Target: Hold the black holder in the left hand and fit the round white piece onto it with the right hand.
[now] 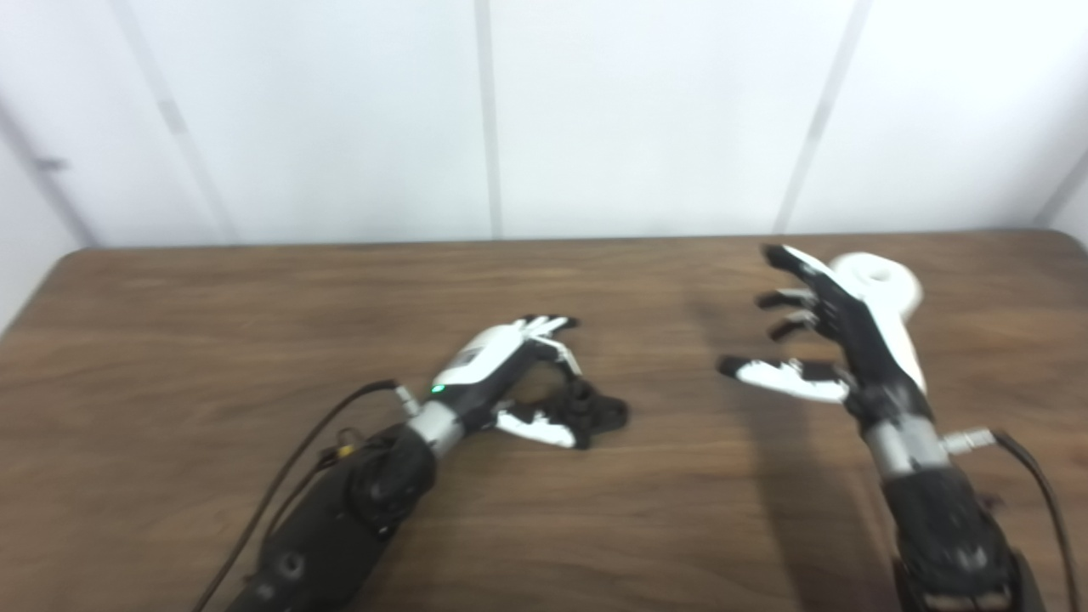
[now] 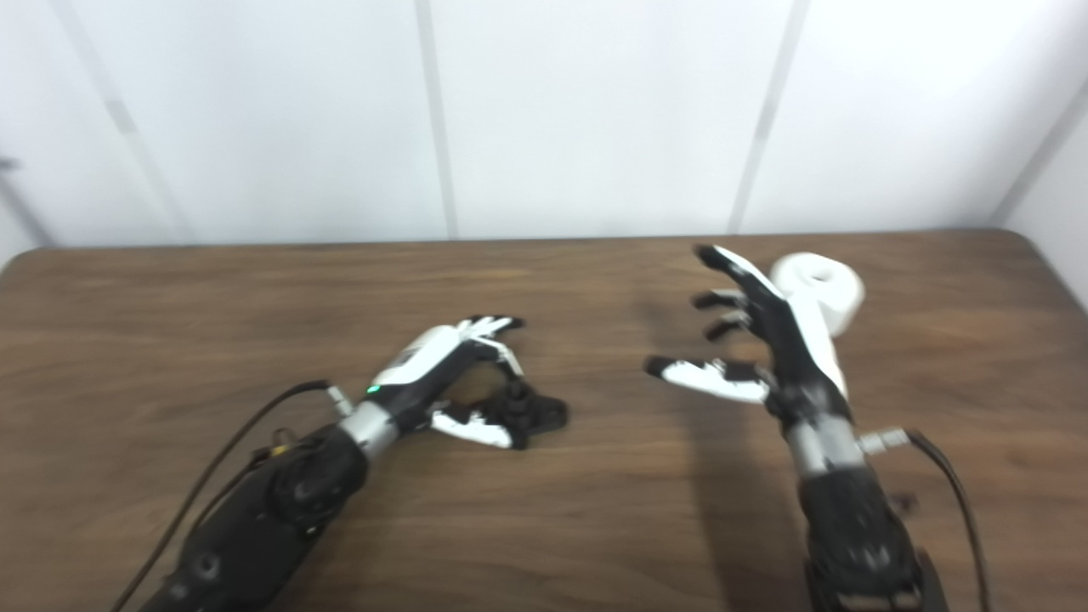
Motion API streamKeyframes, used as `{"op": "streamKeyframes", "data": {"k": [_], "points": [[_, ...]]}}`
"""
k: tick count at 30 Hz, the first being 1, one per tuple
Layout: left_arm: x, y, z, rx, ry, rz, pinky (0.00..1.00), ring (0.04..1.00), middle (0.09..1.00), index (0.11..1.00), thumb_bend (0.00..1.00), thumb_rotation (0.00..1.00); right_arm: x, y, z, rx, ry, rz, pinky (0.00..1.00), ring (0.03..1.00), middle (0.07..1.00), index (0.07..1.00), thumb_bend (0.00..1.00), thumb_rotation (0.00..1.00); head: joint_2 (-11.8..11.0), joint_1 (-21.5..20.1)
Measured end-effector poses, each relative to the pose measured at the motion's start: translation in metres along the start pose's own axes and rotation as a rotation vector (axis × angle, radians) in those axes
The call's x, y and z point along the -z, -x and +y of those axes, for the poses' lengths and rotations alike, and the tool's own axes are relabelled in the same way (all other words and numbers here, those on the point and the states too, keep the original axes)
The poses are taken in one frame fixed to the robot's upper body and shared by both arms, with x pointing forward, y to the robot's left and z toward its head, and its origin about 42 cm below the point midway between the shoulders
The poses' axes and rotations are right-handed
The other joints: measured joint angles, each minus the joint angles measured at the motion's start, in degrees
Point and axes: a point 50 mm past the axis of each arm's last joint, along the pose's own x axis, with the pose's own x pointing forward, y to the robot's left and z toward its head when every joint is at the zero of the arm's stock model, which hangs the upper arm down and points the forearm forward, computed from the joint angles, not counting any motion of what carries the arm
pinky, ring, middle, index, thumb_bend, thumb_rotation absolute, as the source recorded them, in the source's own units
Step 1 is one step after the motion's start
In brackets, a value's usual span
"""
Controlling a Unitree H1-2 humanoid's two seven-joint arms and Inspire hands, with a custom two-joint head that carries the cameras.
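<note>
Grasp stage. The left hand [image 1: 501, 374] curls its fingers [image 1: 544, 327] around the black holder [image 1: 595, 412], which lies on the worktop [image 1: 212, 340]. To the holder's right, the right hand [image 1: 837, 340] is spread and empty, with the round white piece [image 1: 884, 285] just behind it. Next: closing on that piece.

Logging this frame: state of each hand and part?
left hand: curled around black holder, grip not clear
black holder: resting on table, nothing fitted on it
right hand: open, fingers spread, holding nothing
round white piece: on table behind right hand, not picked up
</note>
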Motion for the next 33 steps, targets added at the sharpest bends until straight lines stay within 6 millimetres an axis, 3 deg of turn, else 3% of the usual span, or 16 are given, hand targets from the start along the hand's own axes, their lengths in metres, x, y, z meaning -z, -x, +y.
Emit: {"op": "streamKeyframes", "data": {"k": [4, 6, 7, 10, 12, 14, 15, 17, 21, 24, 30, 33], "points": [[0.003, -0.001, -0.001, -0.019, 0.001, -0.010, 1.00, 1.000, 0.948, 0.482, 0.52, 0.06, -0.019, -0.021, -0.030, -0.030, 0.270, -0.033, 0.55, 0.726, 0.857, 0.854, 0.79, 0.24, -3.9, -11.7], [0.005, -0.002, 0.000, -0.031, -0.001, -0.019, 1.00, 1.000, 0.950, 0.482, 0.52, 0.06, -0.028, -0.033, -0.041, -0.080, 0.479, -0.031, 0.55, 0.738, 0.868, 0.840, 0.80, 0.21, -5.0, -14.2], [0.005, -0.002, 0.000, -0.034, -0.001, -0.027, 1.00, 1.000, 0.949, 0.482, 0.52, 0.06, -0.030, -0.038, -0.046, -0.103, 0.571, -0.018, 0.55, 0.734, 0.864, 0.828, 0.82, 0.19, -6.7, -17.1], [0.010, -0.001, -0.002, -0.033, 0.001, -0.048, 1.00, 1.000, 0.946, 0.482, 0.52, 0.06, -0.036, -0.057, -0.056, -0.129, 0.810, 0.025, 0.55, 0.726, 0.855, 0.807, 0.86, 0.16, -7.8, -18.6], [0.015, -0.001, -0.002, -0.020, 0.000, -0.064, 1.00, 1.000, 0.946, 0.482, 0.52, 0.06, -0.039, -0.074, -0.064, -0.102, 0.932, 0.046, 0.59, 0.776, 0.870, 0.805, 0.87, 0.20, -11.2, -22.4], [0.018, -0.003, -0.002, -0.011, -0.001, -0.081, 1.00, 1.000, 0.947, 0.482, 0.52, 0.06, -0.041, -0.093, -0.078, -0.059, 1.021, 0.072, 0.62, 0.808, 0.881, 0.806, 0.87, 0.23, -11.9, -23.2], [0.018, -0.003, -0.001, -0.010, -0.002, -0.083, 1.00, 1.000, 0.946, 0.482, 0.52, 0.06, -0.043, -0.099, -0.085, -0.046, 1.054, 0.085, 0.66, 0.846, 0.896, 0.814, 0.86, 0.25, -13.4, -24.8], [0.020, -0.003, 0.000, -0.008, -0.004, -0.091, 1.00, 1.000, 0.945, 0.482, 0.52, 0.06, -0.044, -0.110, -0.097, -0.039, 1.105, 0.124, 0.71, 0.895, 0.925, 0.827, 0.86, 0.27, -13.7, -25.1], [0.023, -0.003, 0.001, -0.005, -0.003, -0.102, 1.00, 1.000, 0.943, 0.482, 0.52, 0.05, -0.041, -0.127, -0.110, -0.097, 1.177, 0.247, 0.91, 0.991, 0.996, 0.907, 0.92, 0.40, -15.2, -26.2], [0.025, -0.004, 0.001, 0.000, -0.004, -0.113, 1.00, 1.000, 0.943, 0.482, 0.52, 0.05, -0.041, -0.136, -0.116, -0.188, 1.194, 0.343, 0.95, 1.000, 1.000, 0.920, 0.99, 0.42, -15.7, -26.5], [0.027, -0.003, 0.002, 0.001, -0.003, -0.112, 1.00, 1.000, 0.940, 0.482, 0.52, 0.06, -0.040, -0.144, -0.130, -0.284, 1.203, 0.477, 0.99, 1.000, 1.000, 0.943, 1.00, 0.42, -15.8, -26.4], [0.028, -0.003, 0.002, 0.000, -0.003, -0.111, 1.00, 1.000, 0.941, 0.482, 0.52, 0.06, -0.041, -0.144, -0.131, -0.324, 1.189, 0.508, 0.96, 1.000, 1.000, 0.952, 1.00, 0.45, -15.9, -26.7]]}}
